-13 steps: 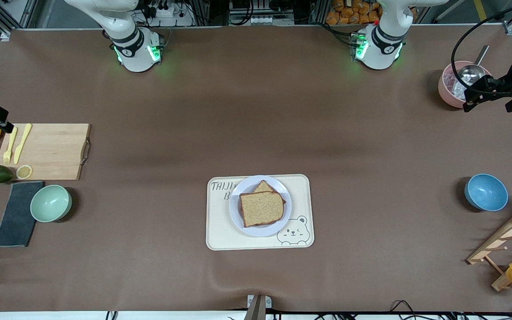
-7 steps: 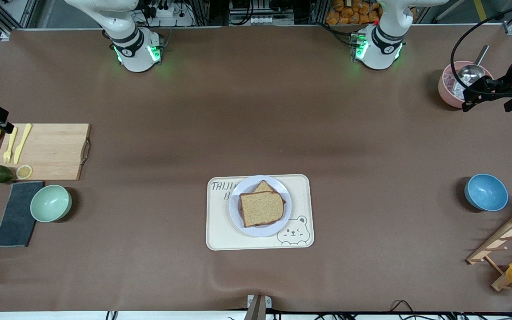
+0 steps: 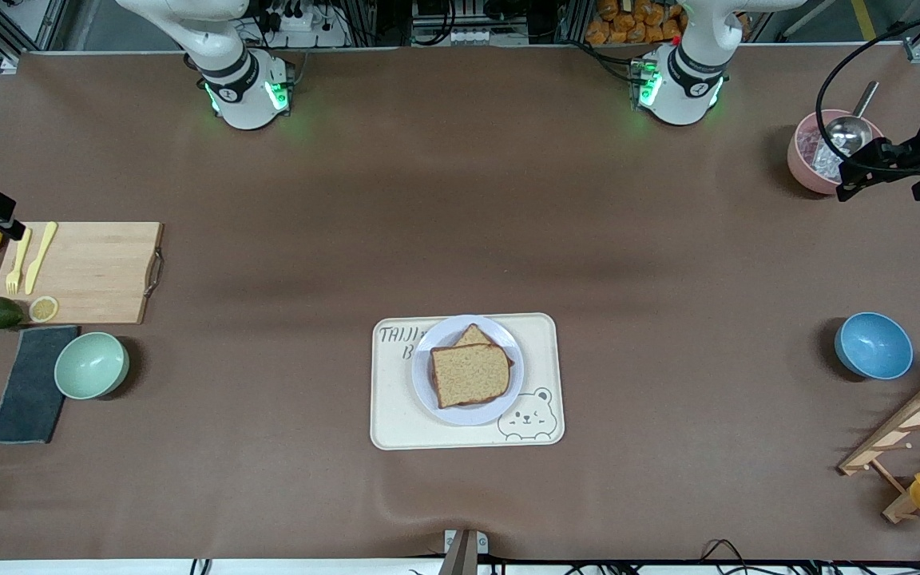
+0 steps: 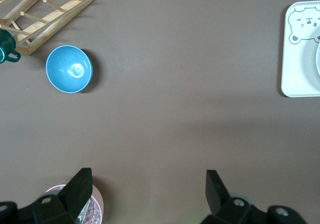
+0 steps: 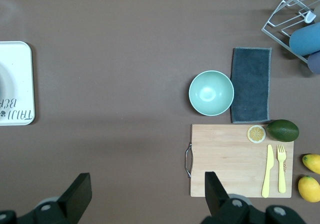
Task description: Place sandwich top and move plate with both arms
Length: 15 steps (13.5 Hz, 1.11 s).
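Change since earlier frame: the left gripper [image 3: 867, 172] has hardly moved; the tray and everything on it sit as they did.
Landmark: the cream tray [image 3: 396, 419] with its bear drawing, at mid-table near the front camera; all places below are given from it.
Plate [image 3: 508, 395]: on the tray, toward its edge farther from the front camera, wholly inside the rim.
Sandwich top [image 3: 469, 374]: flat on the plate, covering a darker lower slice [image 3: 473, 335] whose corner shows past it; the stack looks assembled, so that step appears done.
Left gripper: up in the air well apart from the tray, over the pink bowl [image 3: 805, 168]; fingers spread wide, carrying nothing.
Right gripper [image 5: 145, 196]: well apart from the tray at the right arm's end, over the edge of the cutting board [image 3: 93, 271]; fingers spread wide, carrying nothing.
Reason for the parked arms: both look pulled clear, probably because nothing remains to carry.
Green bowl [image 3: 92, 365]: well apart from the tray, toward the right arm's end.
Blue bowl [image 3: 873, 345]: well apart from the tray, toward the left arm's end.
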Tool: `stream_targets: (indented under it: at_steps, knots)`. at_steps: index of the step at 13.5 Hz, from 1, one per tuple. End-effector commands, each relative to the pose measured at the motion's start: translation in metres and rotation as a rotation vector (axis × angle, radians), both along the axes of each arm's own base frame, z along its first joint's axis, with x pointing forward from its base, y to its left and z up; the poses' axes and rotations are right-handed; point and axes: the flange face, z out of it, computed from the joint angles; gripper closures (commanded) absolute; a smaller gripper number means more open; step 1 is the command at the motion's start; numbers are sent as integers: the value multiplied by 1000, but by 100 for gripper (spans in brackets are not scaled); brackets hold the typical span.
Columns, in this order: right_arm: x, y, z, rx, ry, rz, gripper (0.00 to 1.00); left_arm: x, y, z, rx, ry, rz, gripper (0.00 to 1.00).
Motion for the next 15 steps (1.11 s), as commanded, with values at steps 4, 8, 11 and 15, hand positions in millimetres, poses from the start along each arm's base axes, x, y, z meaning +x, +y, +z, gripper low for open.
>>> stream_targets:
  at_steps: [4,8,11,15]
  knots:
    - [1,-4,1,2,-3,7,0,6,-1,8,48,1,11,0]
    - [1,-5,1,2,-3,5,0,4,4,10,75,10,10,0]
    - [1,-5,0,3,0,5,0,-1,10,11,46,24,50,0]
    - [2,-4,-2,3,3,7,0,-5,15,12,2,30,105,0]
